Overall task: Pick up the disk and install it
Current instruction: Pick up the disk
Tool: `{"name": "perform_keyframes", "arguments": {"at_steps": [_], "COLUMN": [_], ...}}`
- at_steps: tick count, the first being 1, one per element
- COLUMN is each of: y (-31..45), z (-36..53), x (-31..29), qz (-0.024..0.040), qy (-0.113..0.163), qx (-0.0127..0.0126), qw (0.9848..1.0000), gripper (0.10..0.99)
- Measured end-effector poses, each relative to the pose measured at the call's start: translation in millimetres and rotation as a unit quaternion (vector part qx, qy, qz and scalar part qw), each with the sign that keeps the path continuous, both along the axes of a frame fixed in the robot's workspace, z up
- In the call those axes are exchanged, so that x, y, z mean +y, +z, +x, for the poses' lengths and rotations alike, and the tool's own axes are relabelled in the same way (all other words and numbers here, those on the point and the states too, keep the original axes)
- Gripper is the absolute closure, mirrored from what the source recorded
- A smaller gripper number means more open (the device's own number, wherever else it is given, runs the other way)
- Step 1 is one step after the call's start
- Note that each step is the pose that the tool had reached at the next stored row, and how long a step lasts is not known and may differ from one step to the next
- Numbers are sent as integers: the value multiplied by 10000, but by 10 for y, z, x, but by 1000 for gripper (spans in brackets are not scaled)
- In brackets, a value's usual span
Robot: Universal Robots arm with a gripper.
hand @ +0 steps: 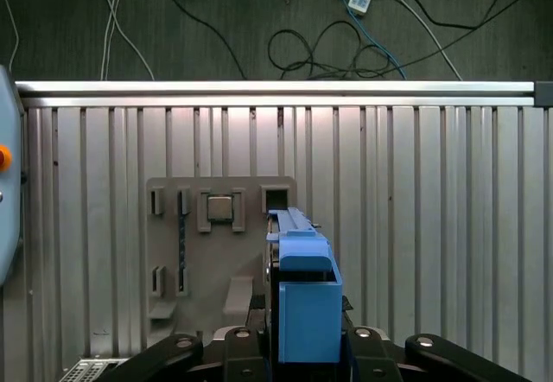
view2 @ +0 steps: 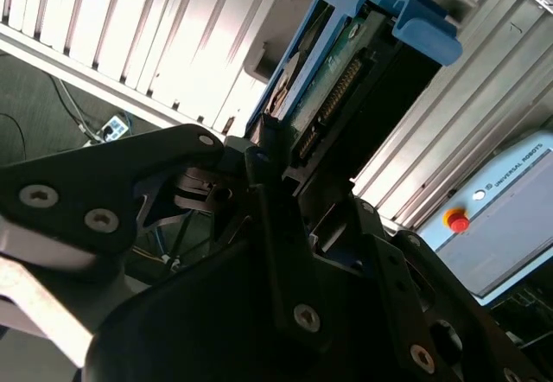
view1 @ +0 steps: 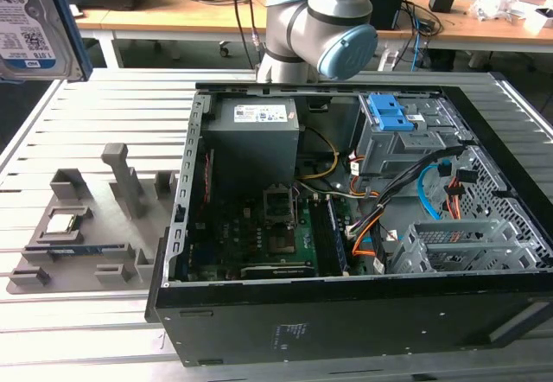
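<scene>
Clenched on the disk [hand: 302,261], the tool [hand: 304,313] holds it edge-on by its blue rails, lifted clear of the slatted table [hand: 432,226]. In the first wrist view I see the grey parts tray [hand: 251,192] lying on the table beneath it, the small square chip [hand: 220,207] seated in one pocket.

In the exterior view, the disk [view1: 30,23] hangs at the far left, high and close to the camera, label facing me. Below it the tray [view1: 86,261] sits on the table [view1: 104,105] with the chip [view1: 62,223] and an upright post [view1: 121,170], just beside the open computer case [view1: 346,330].

Inside the case I make out the power supply [view1: 255,136] at the back and the motherboard [view1: 251,235] in front of it. Behind the case stands the arm [view1: 320,28]. Further right, a blue latch [view1: 389,114] tops the grey drive bay [view1: 393,149]. A black cable bundle [view1: 415,183] runs across just below the bay, orange leads [view1: 367,226] curl beneath, and a wire cage [view1: 458,244] fills the near right corner.
</scene>
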State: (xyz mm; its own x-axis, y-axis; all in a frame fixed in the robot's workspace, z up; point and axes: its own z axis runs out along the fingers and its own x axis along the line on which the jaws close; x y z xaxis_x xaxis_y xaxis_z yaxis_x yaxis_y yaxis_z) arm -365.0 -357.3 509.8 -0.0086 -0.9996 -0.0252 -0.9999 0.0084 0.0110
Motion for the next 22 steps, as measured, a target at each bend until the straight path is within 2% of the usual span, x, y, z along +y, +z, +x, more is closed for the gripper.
{"name": "perform_keyframes", "arguments": {"at_steps": [5,10,19,22], "y": [0,0,0,0], "z": [57,217,453,572], "x": [1,7,13,17], "qz": [0,0,0,0], "qy": [1,0,0,0], "qx": [0,0,0,0], "qw": [10000,10000,10000,10000], "gripper": [722,722,722,722]}}
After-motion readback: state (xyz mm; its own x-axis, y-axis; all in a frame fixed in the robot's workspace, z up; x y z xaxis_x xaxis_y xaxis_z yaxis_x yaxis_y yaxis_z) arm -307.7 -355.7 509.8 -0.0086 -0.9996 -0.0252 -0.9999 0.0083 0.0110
